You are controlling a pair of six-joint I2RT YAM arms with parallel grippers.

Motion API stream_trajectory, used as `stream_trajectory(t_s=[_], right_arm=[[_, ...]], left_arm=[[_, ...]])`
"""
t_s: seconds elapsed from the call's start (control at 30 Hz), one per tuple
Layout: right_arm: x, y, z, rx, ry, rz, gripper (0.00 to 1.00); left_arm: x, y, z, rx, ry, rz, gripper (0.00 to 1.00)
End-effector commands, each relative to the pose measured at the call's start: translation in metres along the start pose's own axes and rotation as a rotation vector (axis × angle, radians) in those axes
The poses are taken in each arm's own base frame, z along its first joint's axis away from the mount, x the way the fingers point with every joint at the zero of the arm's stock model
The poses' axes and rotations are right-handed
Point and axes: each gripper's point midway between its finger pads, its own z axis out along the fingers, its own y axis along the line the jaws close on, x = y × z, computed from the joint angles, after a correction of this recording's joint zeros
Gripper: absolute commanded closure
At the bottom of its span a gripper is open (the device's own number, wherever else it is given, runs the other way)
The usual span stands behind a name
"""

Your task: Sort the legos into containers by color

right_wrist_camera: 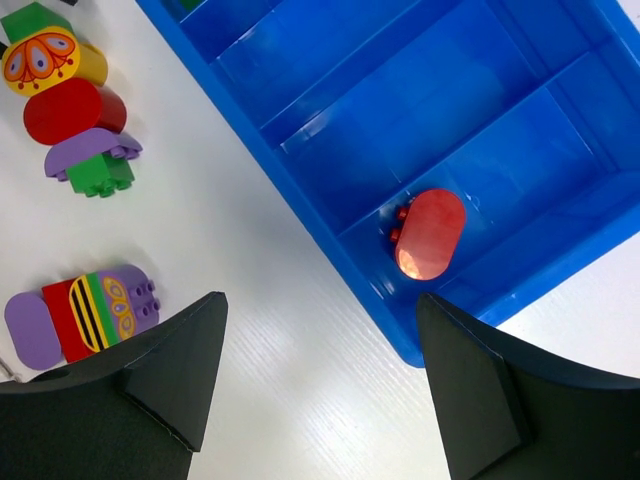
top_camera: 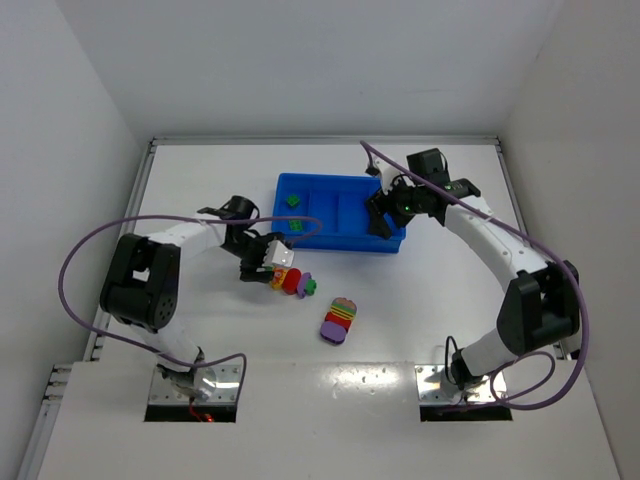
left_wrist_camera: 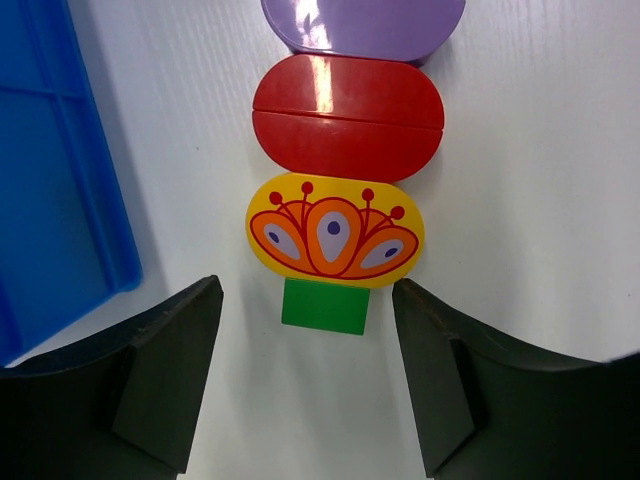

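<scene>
- Legos: one clump (left_wrist_camera: pixel 338 160) of green, patterned yellow, red and purple bricks in a row lies on the table (top_camera: pixel 420 310) near the tray's left front corner. A second clump (top_camera: pixel 338 320) lies nearer the arms.
- Tray (top_camera: pixel 345 246): two green bricks (top_camera: pixel 293 201) sit in the leftmost compartment, and one red brick (right_wrist_camera: pixel 430 233) lies in the rightmost.
- Left gripper (left_wrist_camera: pixel 306 300): jaws wide and holding nothing, low over the table. The first clump's green end sits between the fingertips with gaps on both sides.
- Right gripper (right_wrist_camera: pixel 320 305): jaws wide and empty, above the tray's right end near the red brick.
</scene>
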Motion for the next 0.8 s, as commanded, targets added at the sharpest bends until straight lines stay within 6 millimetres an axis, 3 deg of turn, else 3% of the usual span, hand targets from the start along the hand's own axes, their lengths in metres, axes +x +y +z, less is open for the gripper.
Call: stream_trajectory(t_s=[0.0,0.17,0.53,0.77], right_arm=[[-0.013,-0.008,-0.005,0.035,-0.047,-0.035,0.24],[-0.015,-0.012,-0.006,0.045,-0.055,-0.032,0.24],[-0.018,-0.018,-0.002,0.053,-0.051,-0.032,0.24],[-0.018,-0.018,-0.002,0.053,-0.051,-0.032,0.24]], left_arm=[[-0.007,-0.005,0.008,0.026,-0.045,0.015,0.25],[-0.006,-0.011,0.013,0.055,-0.044,-0.006,0.31],[0.0,-0.004,0.019,0.072,0.009,-0.025,0.46],[0.001,-0.003,0.018,0.071,0.019,-0.035,0.71]])
